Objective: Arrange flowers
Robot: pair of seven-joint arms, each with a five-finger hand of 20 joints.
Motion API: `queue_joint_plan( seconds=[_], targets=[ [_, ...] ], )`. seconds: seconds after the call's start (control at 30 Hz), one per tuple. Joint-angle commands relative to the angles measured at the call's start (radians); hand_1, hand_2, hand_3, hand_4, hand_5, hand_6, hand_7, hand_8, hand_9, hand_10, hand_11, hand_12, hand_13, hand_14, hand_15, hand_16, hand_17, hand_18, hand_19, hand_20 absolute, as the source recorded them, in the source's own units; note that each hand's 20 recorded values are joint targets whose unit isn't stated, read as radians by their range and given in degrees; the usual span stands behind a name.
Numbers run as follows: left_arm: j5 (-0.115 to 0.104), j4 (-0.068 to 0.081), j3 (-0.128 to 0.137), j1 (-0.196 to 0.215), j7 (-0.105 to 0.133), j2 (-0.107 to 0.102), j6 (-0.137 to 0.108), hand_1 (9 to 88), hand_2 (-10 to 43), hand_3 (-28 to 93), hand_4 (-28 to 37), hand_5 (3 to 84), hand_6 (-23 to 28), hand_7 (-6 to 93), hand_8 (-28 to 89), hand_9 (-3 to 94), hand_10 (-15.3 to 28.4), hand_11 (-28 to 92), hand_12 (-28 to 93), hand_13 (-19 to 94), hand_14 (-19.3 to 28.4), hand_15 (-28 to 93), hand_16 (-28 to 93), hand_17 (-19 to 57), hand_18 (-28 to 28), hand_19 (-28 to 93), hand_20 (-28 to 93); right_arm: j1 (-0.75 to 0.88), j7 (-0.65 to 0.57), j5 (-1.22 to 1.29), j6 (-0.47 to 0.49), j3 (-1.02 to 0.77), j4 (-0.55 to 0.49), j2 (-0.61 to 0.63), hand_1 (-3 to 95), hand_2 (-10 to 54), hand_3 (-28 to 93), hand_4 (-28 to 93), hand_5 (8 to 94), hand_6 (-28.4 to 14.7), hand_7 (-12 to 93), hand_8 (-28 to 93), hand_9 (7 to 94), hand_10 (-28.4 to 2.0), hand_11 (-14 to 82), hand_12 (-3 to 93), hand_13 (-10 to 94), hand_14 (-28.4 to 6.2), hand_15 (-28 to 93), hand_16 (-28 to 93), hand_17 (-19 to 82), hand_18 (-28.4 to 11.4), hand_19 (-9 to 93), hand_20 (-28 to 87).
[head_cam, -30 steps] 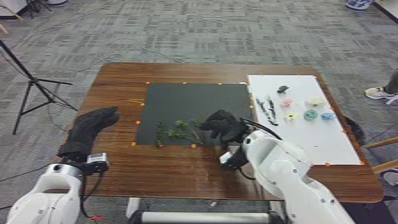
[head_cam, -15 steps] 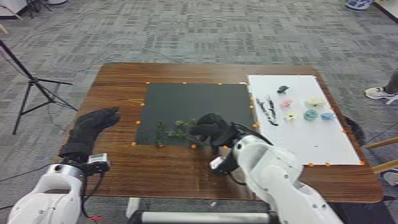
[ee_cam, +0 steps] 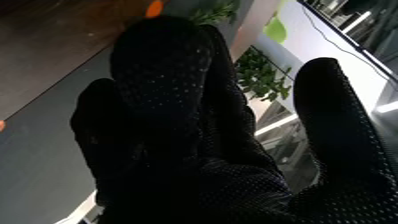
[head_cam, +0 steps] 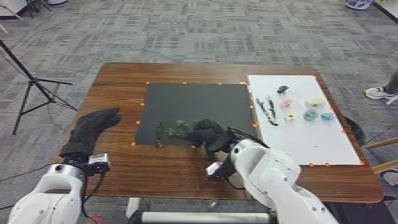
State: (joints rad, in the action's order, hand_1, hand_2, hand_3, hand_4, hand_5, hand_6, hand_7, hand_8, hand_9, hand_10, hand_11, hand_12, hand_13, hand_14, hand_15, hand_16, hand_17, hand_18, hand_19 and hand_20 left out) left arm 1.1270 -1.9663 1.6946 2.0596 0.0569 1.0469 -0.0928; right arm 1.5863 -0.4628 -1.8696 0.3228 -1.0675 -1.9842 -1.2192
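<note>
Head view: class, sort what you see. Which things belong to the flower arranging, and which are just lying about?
Belong to the job:
- green sprigs
- pink flower
- yellow flower
- blue flower
- dark mat
- white sheet
- right hand

Just lying about:
- tripod
- patterned pot on the floor

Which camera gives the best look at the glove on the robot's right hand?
The right wrist view: it shows the right hand's black glove up close, with pale dots and the thumb apart from the fingers. The head view shows it small, near the green sprigs on the dark mat.
</note>
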Motion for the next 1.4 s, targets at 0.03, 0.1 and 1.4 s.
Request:
queue_joint_plan(
  seconds=[0.03,0.1,1.4],
  targets=[
    [0.002,-0.002,-0.008,-0.001,-0.012,0.004,0.018,20.9,1.1,67,-26.2,46.6,4.5,14.9,-8,47.7,14.5,19,11,34,18.5,18,1,0.4,13.7,8,15,0.019,0.041,0.054,-0.060,-0.024,-0.034,-0.011,17.1,10.9,66,-4,51.4,-9.9,66,-14,67.9,-20.1,8.6,11.9,94,-4.6,50,29,62,-17.7,93,52],
    [0.001,-0.002,-0.006,0.002,-0.014,0.002,0.016,20.9,1.1,67,-26.2,46.6,4.6,14.9,-8,47.7,14.5,19,11,34,18.5,18,1,0.4,13.7,8,15,0.023,0.066,0.097,-0.078,-0.036,-0.041,-0.010,17.1,10.9,66,-4,51.5,-9.8,66,-15,68.0,-19.8,8.7,12.0,94,-4.6,50,29,62,-17.8,93,52],
    [-0.002,0.016,-0.024,-0.040,0.011,0.006,0.006,20.5,1.0,67,-26.4,46.6,4.5,14.9,-8,47.8,14.5,19,11,34,18.6,18,1,0.3,13.7,8,15,-0.330,0.474,-0.412,0.232,0.173,0.242,-0.030,15.9,13.5,68,-8,50.4,-8.0,60,-16,62.0,-17.0,7.8,10.4,94,-4.7,54,29,61,-18.8,93,59]
  ],
)
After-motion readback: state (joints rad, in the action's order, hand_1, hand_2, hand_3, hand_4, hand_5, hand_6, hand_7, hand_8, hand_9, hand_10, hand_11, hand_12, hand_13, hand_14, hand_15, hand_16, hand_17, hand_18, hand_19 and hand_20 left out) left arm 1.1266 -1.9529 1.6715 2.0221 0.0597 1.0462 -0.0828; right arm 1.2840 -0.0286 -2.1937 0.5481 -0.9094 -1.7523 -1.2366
